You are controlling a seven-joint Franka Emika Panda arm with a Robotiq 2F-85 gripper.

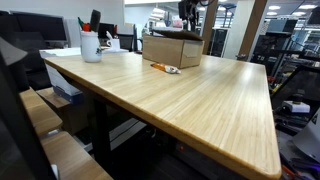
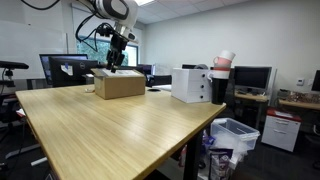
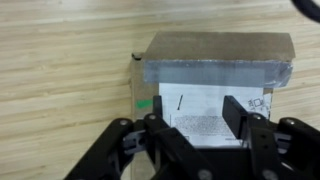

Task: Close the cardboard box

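The brown cardboard box (image 1: 172, 50) stands at the far end of the wooden table in both exterior views; it also shows (image 2: 119, 84). My gripper (image 2: 116, 62) hangs just above the box's top (image 1: 186, 27). In the wrist view the box (image 3: 215, 60) lies right below, with a grey taped flap and a white printed label. My gripper's fingers (image 3: 196, 115) are spread apart over the label, open and empty.
A white cup with pens (image 1: 91, 45) stands on the table corner. An orange-tipped object (image 1: 165, 67) lies beside the box. A white box-shaped device (image 2: 191, 84) sits on the table's edge. Monitors and chairs surround the table (image 1: 200, 100).
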